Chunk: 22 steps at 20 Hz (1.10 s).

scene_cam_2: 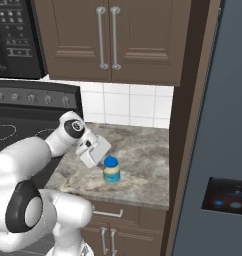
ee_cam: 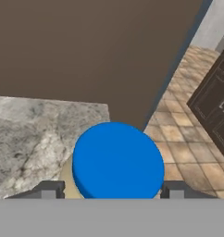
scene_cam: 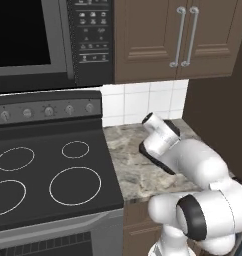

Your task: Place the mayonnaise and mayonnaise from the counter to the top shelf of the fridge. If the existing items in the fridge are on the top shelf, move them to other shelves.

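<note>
One mayonnaise, a cream-yellow jar with a blue lid, stands upright on the marbled counter near its front edge. My gripper reaches down onto it from the left. In the hand view the blue lid of the mayonnaise sits between my fingertips, which press against the jar's two sides. The dark blue-grey fridge stands to the right of the counter, showing its outer face and lit panel. Its top shelf, the other shelves and the existing items are out of view.
A black stovetop adjoins the counter on the left, with a microwave above it. Brown wall cabinets hang over the counter. A brown side panel separates counter and fridge.
</note>
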### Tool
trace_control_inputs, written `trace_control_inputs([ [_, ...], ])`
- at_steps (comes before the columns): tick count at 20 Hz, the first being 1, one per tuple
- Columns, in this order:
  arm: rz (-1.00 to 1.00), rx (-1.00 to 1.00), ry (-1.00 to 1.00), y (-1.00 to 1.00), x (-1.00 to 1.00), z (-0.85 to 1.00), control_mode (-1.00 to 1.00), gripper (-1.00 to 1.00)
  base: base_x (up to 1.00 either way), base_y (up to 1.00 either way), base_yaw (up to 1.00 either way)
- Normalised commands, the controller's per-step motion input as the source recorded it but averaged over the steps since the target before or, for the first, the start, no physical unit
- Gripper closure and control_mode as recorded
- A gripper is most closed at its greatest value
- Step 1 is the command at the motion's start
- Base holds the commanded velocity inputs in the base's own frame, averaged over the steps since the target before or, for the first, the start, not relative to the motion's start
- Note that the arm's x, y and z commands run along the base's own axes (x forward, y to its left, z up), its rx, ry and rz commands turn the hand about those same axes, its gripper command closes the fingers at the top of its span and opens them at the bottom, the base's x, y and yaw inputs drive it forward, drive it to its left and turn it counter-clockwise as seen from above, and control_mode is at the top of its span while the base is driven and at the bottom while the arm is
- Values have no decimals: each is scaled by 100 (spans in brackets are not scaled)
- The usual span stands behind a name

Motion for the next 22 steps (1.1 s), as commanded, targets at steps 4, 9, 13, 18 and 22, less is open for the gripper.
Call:
trace_control_inputs([
  [4,1,-2,-12,34,-96,100,-100,100,0,0,0],
  [9,4,-1,-6,20,-88,100,-100,100,0,0,0],
  [13,15,0,-6,0,-88,100,-100,100,0,0,0],
  [18,22,0,0,5,-50,92,-100,100,0,0,0],
  [22,8,0,-6,7,-27,20,-100,100,0,0,0],
])
